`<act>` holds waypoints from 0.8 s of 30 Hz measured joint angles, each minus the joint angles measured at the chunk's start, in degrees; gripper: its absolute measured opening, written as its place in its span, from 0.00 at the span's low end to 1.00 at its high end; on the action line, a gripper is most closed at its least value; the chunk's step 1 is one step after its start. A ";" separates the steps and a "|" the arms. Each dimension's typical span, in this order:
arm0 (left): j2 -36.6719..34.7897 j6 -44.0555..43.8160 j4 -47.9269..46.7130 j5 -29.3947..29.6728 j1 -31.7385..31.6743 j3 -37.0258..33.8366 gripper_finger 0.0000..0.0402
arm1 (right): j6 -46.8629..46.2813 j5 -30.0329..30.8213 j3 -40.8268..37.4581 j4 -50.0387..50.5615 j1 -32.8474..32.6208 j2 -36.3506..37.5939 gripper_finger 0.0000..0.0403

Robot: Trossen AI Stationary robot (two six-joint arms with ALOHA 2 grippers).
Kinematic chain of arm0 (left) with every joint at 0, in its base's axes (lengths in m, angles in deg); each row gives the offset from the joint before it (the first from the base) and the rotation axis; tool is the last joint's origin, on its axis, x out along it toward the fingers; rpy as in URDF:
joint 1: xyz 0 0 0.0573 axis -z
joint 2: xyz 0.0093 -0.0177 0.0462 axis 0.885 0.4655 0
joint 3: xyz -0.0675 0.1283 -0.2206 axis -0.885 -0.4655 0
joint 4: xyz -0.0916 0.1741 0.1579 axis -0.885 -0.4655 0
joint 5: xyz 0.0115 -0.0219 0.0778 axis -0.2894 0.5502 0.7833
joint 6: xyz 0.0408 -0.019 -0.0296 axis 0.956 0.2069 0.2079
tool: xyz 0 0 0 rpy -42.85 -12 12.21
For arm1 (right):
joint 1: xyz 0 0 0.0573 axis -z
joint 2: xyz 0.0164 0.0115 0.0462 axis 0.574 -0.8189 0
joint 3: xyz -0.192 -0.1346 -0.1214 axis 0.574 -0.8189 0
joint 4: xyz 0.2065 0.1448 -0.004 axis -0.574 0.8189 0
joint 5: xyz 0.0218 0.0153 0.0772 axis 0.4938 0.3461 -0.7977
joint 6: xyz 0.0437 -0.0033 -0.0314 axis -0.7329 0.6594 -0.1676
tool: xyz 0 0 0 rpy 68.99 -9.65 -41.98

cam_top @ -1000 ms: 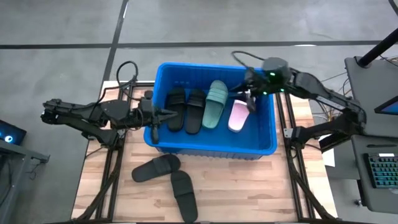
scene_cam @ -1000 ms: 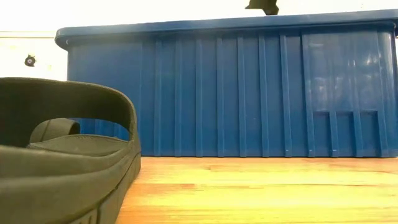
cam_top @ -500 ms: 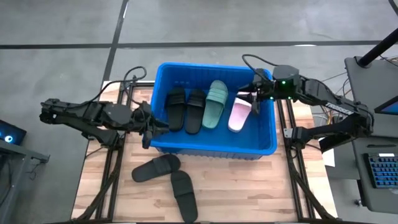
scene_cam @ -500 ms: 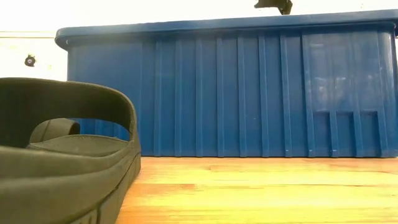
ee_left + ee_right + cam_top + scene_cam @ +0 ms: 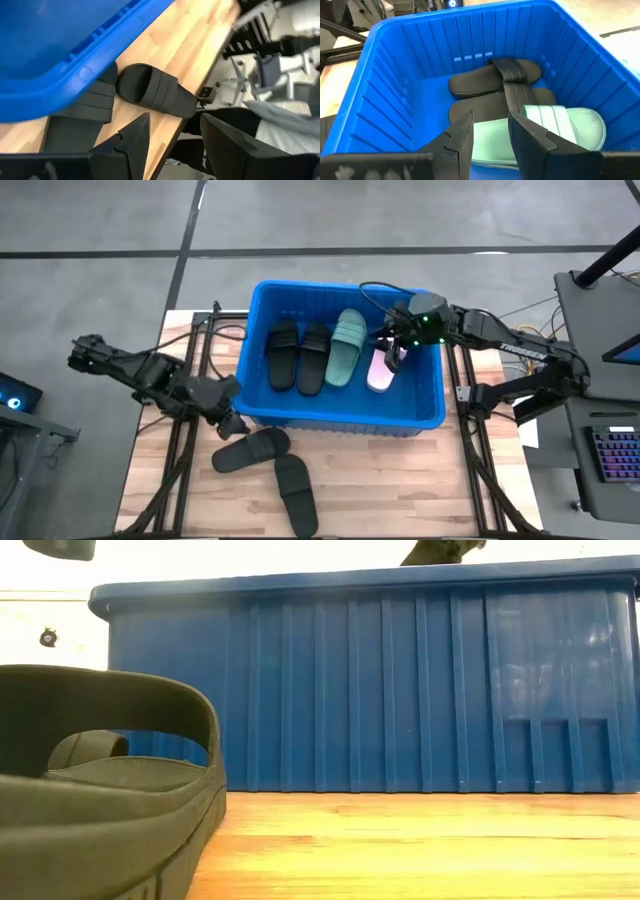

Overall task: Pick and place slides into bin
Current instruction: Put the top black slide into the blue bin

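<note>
Outside, left hand [image 5: 232, 423] hovers open between bin [image 5: 262, 416] rim and black slide [image 5: 250, 449].

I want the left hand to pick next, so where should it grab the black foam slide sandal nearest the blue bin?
Probably by the wide strap of the black foam slide sandal, coming straight down from above. It lies sole-down on the wooden table, so the arched strap stands proud. The left hand hovers open just beside it.
</note>
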 joint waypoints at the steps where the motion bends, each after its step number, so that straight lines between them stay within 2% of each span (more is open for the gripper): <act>1: 0.35 -1.86 -0.48 1.64 1.32 0.00 0.40 | -0.30 0.02 -0.02 -0.02 0.04 -0.04 0.28; 4: 1.80 -9.72 -5.38 4.97 5.31 0.00 0.40 | -1.08 0.51 -0.02 -1.41 0.02 0.36 0.28; 8: 4.76 -25.15 -14.01 5.79 11.13 -0.21 0.40 | -0.46 0.83 -0.02 -3.41 0.02 2.39 0.27; 10: 6.21 -31.46 -14.44 8.48 13.72 -0.59 0.40 | 0.41 1.87 -0.02 -3.74 0.02 3.13 0.27; 15: 9.76 -39.58 -9.10 17.52 17.21 -3.63 0.40 | 2.69 4.62 -0.02 -4.53 0.04 3.91 0.25; 24: 14.16 -55.24 5.41 19.91 21.09 -15.17 0.40 | 3.22 5.00 -0.02 -4.37 0.04 3.83 0.23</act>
